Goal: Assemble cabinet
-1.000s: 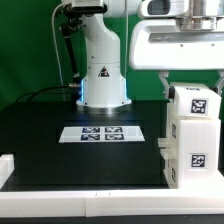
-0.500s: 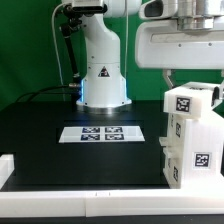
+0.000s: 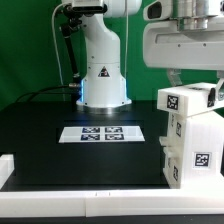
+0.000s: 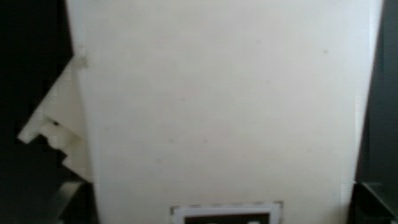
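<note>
The cabinet body (image 3: 196, 150), a white box with black-and-white tags, stands at the exterior view's right on the black table. A smaller white cabinet piece (image 3: 188, 98) with a tag on its face rests turned on the body's top. My gripper (image 3: 190, 80) is over it and shut on it, with one dark finger (image 3: 173, 76) showing at its near edge. In the wrist view the white piece (image 4: 222, 100) fills most of the frame, with a tag (image 4: 226, 212) at its edge between my dark fingers (image 4: 64, 198).
The marker board (image 3: 103, 133) lies flat in the middle of the black table. The arm's white base (image 3: 103, 75) stands behind it. A low white border rail (image 3: 90, 205) runs along the front and turns up the exterior view's left side (image 3: 5, 168).
The gripper has stayed at about the same height, and the small white piece has turned and shifted toward the exterior view's left. The cabinet body has turned slightly.
</note>
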`<state>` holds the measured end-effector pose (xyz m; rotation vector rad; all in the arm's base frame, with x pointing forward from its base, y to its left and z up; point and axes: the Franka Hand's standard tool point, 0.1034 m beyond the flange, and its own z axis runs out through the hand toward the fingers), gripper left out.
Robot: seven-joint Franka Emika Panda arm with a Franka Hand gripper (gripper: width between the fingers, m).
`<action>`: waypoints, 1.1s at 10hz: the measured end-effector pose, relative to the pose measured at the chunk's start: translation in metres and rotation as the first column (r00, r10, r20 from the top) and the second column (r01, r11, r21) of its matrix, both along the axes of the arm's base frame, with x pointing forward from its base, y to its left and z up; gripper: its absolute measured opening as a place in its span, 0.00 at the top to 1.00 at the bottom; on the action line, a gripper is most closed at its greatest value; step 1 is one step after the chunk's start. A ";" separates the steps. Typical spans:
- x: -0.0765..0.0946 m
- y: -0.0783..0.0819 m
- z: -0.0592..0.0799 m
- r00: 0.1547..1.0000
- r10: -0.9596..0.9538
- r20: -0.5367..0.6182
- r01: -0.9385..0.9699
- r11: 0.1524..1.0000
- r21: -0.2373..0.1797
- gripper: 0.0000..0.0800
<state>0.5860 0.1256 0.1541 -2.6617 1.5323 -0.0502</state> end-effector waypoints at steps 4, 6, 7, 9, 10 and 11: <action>0.001 0.008 -0.001 0.899 -0.439 -0.016 0.438 0.895 0.086 0.30; 0.001 0.008 -0.001 0.842 -0.538 -0.042 0.539 0.835 0.107 0.30; 0.001 0.010 -0.001 0.806 -0.589 -0.055 0.591 0.799 0.112 0.28; 0.003 0.008 0.001 0.835 -0.548 -0.054 0.550 0.825 0.129 0.07; 0.004 0.009 0.007 0.835 -0.548 -0.052 0.549 0.824 0.141 0.02; 0.005 0.012 0.014 0.840 -0.541 -0.045 0.541 0.827 0.149 0.00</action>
